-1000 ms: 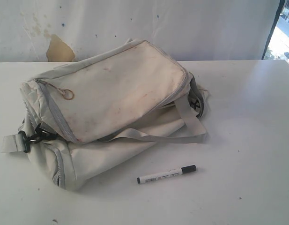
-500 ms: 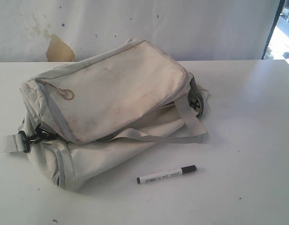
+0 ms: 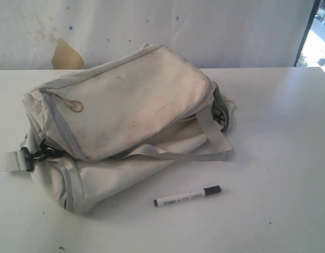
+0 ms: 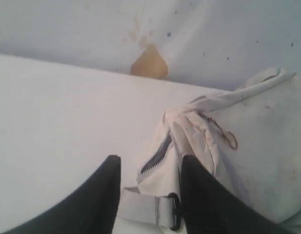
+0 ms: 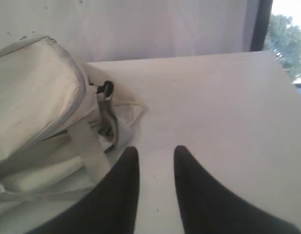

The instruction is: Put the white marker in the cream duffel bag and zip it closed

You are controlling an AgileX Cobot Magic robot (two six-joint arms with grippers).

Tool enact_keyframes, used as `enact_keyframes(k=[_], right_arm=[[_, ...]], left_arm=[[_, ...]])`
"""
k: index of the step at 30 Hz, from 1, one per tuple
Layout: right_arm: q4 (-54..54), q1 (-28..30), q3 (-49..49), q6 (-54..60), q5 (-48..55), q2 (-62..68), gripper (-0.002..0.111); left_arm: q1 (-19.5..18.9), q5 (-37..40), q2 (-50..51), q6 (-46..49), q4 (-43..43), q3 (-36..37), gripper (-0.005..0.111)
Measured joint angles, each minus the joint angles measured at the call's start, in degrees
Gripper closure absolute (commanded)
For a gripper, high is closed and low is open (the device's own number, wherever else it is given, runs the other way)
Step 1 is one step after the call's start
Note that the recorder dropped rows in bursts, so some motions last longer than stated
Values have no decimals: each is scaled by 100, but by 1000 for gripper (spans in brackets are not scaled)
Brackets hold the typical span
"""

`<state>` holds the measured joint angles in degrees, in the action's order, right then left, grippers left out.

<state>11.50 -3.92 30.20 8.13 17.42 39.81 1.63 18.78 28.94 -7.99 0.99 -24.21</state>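
In the exterior view, the cream duffel bag [image 3: 125,116] lay on the white table [image 3: 278,132], its stained top flap flat, a black clip [image 3: 28,158] at its 9 o'clock end and a pale strap [image 3: 204,153] looping out toward 4 o'clock. The white marker [image 3: 187,196] lay flat on the table at 5 o'clock from the bag, near it but apart, its black cap pointing to about 3 o'clock. Neither of my arms appeared there.

In the left wrist view, my left gripper [image 4: 151,160] was released, its 2 black fingers [image 4: 104,200] spread wide with nothing between them; beyond them sat the bag's end with a grey zipper [image 4: 157,158].

In the right wrist view, my right gripper [image 5: 156,151] was also released and empty, with a narrower gap, over bare table beside the bag's other end.
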Motion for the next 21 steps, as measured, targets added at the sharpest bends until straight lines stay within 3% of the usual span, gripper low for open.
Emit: enact_keyframes(k=[6,13,17,21], right_arm=[[1215,-325,502,716,692,964,75],[2278,-655,1261,1692,1646,2146,55],[2981,-845,1658,2280,1836,2653,55],[3231,-1047,2043,2440,1889,3095,55]], left_arm=[[0,682,1029,-222,306,-659,64],[0,1483,2475,-235,458,-1710,64],[0,1709,3368,-26,554,-2159,63],[-56,1978,4104,258,801,-2588,55]])
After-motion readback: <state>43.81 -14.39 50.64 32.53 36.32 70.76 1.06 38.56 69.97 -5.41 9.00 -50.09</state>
